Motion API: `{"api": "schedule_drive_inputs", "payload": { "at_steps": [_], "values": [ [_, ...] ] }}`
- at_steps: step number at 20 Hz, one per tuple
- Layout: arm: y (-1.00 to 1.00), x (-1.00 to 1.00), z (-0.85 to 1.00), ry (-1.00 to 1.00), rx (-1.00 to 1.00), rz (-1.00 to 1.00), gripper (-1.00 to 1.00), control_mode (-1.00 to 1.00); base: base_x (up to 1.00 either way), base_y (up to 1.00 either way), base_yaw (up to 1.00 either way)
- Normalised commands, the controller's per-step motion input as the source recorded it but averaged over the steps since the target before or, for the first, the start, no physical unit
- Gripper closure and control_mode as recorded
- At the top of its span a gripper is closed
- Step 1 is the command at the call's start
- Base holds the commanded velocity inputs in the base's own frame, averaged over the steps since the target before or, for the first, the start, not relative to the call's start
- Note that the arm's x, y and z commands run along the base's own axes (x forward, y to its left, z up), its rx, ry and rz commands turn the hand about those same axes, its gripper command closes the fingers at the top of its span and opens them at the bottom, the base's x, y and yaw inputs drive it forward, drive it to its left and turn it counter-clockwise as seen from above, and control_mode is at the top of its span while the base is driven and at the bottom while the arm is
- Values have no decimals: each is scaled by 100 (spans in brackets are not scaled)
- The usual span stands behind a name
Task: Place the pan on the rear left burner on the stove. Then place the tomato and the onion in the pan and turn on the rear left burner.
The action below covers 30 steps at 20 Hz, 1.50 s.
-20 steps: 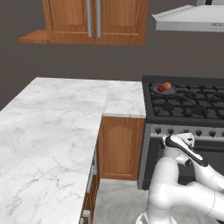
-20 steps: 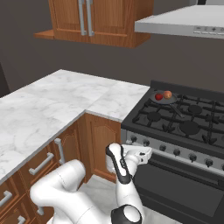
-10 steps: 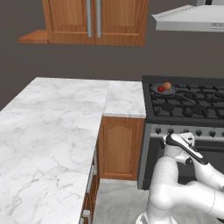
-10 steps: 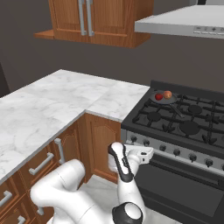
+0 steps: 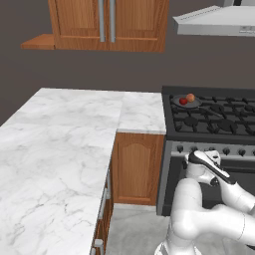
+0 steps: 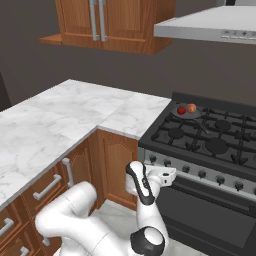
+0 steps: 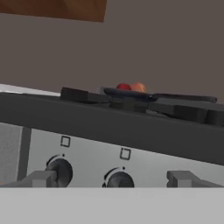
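With the pan (image 5: 187,102) already sitting on the rear left burner (image 6: 186,113) of the stove (image 6: 210,137) and both the tomato (image 5: 183,101) and the onion (image 5: 190,97) inside it, touching side by side, what looks left is the knob. The claw (image 7: 112,178) is low, right in front of the stove's silver panel, spread wide and holding nothing; in the hand view one fingertip (image 7: 38,178) sits just outside the left knob (image 7: 60,170) and the other fingertip (image 7: 183,178) is well right of the middle knob (image 7: 119,180). So both knobs lie between the fingers, dead ahead of the claw and close to it, with the pan up and behind the panel's top edge. My read: the next move turns on which knob drives the rear left burner; the square marks above them are too small to read, so I can't tell. The claw likely has to centre on one knob and close around it. Knob bottoms are cut off at the lower edge of the hand view, the burner cap is mostly hidden under the pan, and from the base views the claw's opening is hard to make out behind the arm.
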Motion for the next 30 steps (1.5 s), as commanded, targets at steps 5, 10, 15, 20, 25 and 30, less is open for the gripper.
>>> {"api": "schedule_drive_inputs", "payload": {
  "at_steps": [5, 10, 15, 20, 25, 30],
  "values": [
    [0, 19, -20, 0, 0, -1, -100, -100, 0, 0, 0],
    [0, 21, -19, 0, 0, -1, -100, -100, 0, 0, 0],
    [0, 20, -20, 0, 0, -1, -100, -100, 0, 0, 0],
    [-1, 15, -21, 0, 0, -1, -100, -100, 0, 0, 0],
    [-6, 11, -23, 0, 0, -1, -100, -100, 0, 0, 0],
    [-15, 4, -26, 0, 0, -1, -100, -100, 0, 0, 0]
  ]
}}
